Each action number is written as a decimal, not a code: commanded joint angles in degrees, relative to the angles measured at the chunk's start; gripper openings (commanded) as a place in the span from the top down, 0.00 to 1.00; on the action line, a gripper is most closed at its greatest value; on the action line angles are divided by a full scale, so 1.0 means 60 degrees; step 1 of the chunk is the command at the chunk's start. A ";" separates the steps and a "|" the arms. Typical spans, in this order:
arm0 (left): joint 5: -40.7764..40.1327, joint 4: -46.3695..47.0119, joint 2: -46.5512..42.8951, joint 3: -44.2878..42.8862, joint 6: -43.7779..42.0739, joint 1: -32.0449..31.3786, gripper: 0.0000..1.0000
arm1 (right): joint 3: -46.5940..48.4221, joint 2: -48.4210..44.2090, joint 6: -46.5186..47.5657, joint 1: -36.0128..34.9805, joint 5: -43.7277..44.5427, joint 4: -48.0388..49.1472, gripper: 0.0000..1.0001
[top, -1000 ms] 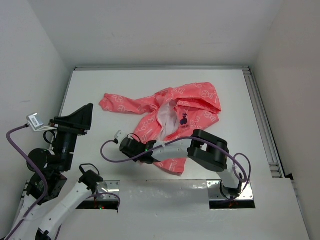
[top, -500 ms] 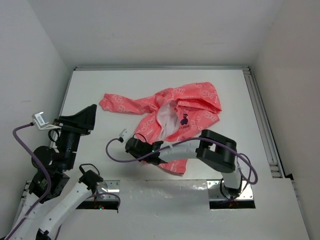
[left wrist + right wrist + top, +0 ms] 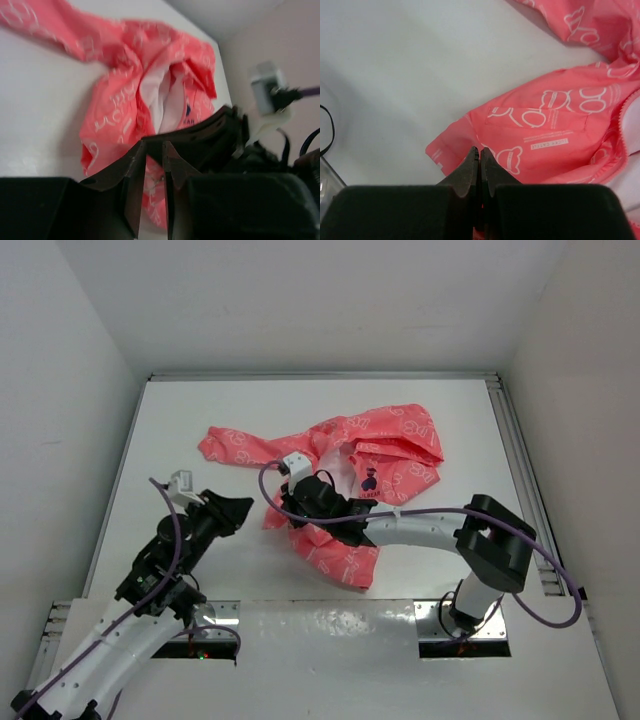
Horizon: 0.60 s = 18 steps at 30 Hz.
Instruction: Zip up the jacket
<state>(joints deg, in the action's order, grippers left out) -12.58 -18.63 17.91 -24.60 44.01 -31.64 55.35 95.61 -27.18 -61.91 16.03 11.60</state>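
The coral-pink jacket [image 3: 400, 445] lies crumpled mid-table, front still parted, its dark emblem [image 3: 368, 480] showing. My right gripper [image 3: 295, 508] reaches across its left front panel. In the right wrist view that gripper [image 3: 480, 150] is shut, tips over the hem of the printed panel [image 3: 560, 130], beside the zipper edge [image 3: 620, 125]; I see cloth pinched at the tips. My left gripper [image 3: 243, 508] hovers just left of the jacket's lower corner. In the left wrist view it [image 3: 154, 143] stands narrowly open, nothing in it, with the jacket [image 3: 120, 110] beyond.
White walls close in the table on three sides. A metal rail [image 3: 520, 470] runs along the right edge, and a metal plate [image 3: 330, 625] spans the near edge between the arm bases. A purple cable [image 3: 420, 510] trails along the right arm.
My left arm swung down from the far left toward the jacket's lower corner. My right gripper moved up and right with the hem of the left panel, and that panel shifted.
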 commanded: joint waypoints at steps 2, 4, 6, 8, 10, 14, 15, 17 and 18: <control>0.2282 0.0979 -0.0508 0.1690 0.1262 -0.0030 0.80 | -0.0333 -0.0335 -0.0904 0.0298 -0.0592 0.0777 1.00; 0.2666 0.1756 -0.1063 0.2398 0.1965 -0.0030 0.69 | -0.0523 -0.0525 -0.1327 0.0386 -0.0752 0.1156 1.00; 0.3018 0.2196 -0.1372 0.3116 0.2434 -0.0030 0.55 | -0.0671 -0.0685 -0.1679 0.0504 -0.0870 0.1333 1.00; 0.3413 0.2197 -0.1418 0.3773 0.2829 -0.0030 0.53 | -0.1065 -0.0818 -0.2104 0.0606 -0.0987 0.1626 1.00; 0.3779 0.2197 -0.1272 0.4055 0.2831 -0.0059 0.53 | -0.1415 -0.1023 -0.2499 0.0636 -0.0987 0.1932 1.00; 0.3913 0.3645 -0.1373 0.4845 0.3283 -0.0059 0.52 | -0.2017 -0.1389 -0.3320 0.0636 -0.1396 0.2198 1.00; 0.3956 0.3923 -0.1620 0.5065 0.3474 -0.0059 0.51 | -0.2192 -0.1477 -0.3786 0.0650 -0.1456 0.2488 1.00; 0.4016 0.4510 -0.1842 0.5680 0.3870 -0.0103 0.48 | -0.2865 -0.1755 -0.4475 0.0636 -0.1601 0.2913 1.00; 0.4015 0.4700 -0.1843 0.5682 0.3944 -0.0117 0.48 | -0.2868 -0.1756 -0.4667 0.0636 -0.1704 0.3076 1.00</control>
<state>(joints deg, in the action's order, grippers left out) 9.52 -0.45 8.36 -2.02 63.59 -31.86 40.45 87.55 -47.33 -58.15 8.45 23.00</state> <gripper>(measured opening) 0.516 0.003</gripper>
